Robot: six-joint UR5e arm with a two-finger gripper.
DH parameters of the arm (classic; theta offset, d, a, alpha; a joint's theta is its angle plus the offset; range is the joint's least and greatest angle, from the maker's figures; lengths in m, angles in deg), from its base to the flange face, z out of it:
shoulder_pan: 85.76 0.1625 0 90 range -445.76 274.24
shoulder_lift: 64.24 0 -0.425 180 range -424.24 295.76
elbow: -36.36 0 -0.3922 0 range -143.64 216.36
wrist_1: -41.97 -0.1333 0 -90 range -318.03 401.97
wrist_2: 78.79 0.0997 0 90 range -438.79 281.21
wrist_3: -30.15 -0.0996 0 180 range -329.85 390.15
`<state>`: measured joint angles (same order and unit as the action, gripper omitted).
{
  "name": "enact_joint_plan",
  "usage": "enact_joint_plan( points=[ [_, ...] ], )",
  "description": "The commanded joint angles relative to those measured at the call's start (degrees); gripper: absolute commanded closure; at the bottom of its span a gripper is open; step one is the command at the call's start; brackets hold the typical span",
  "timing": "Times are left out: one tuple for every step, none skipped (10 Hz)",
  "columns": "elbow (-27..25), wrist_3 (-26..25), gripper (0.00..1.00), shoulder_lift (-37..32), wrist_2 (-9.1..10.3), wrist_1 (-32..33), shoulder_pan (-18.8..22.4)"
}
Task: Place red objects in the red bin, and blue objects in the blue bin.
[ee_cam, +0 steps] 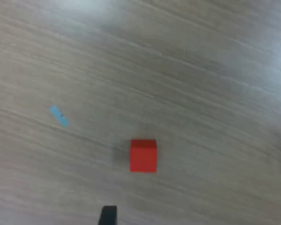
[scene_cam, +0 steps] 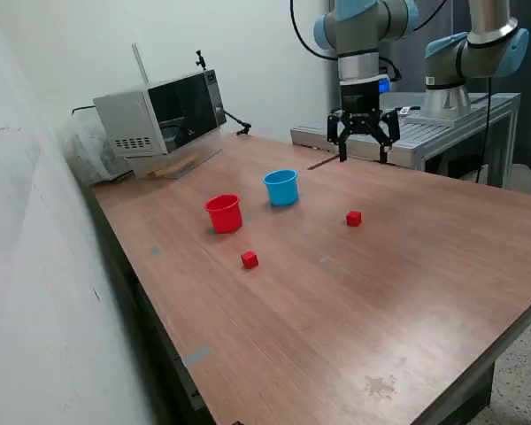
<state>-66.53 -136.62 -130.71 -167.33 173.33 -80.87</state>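
Observation:
Two small red cubes lie on the wooden table: one (scene_cam: 353, 218) towards the exterior view's right of the cups, one (scene_cam: 250, 259) nearer the front. The red cup (scene_cam: 223, 213) and the light blue cup (scene_cam: 281, 187) stand side by side, upright. No dark blue cubes show; I cannot see inside the cups. My gripper (scene_cam: 363, 158) hangs open and empty well above the table, behind the right-hand red cube. The wrist view shows one red cube (ee_cam: 143, 155) on the wood below, with the fingertips (ee_cam: 107, 215) at the picture's edge.
A microwave (scene_cam: 162, 112) stands at the table's back left by the wall. A metal bench (scene_cam: 425, 133) and a second arm's base (scene_cam: 447, 97) are behind the table. A small blue tape scrap (ee_cam: 59, 116) lies on the wood near the cube.

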Motion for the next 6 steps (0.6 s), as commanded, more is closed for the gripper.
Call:
enact_joint_plan(
  points=[
    [0.1, 0.0, 0.0, 4.5, -0.14, 2.8, -0.1],
    [0.1, -0.1, 0.0, 6.1, -0.23, 3.8, -0.1],
    [0.2, -0.1, 0.0, 7.9, -0.23, 4.7, -0.1],
    [0.2, -0.1, 0.0, 9.0, -0.23, 5.3, -0.1],
    [0.2, -0.1, 0.0, 9.8, -0.31, 5.9, -0.1],
    [0.2, -0.1, 0.0, 10.6, -0.31, 6.0, -0.1]
  ],
)
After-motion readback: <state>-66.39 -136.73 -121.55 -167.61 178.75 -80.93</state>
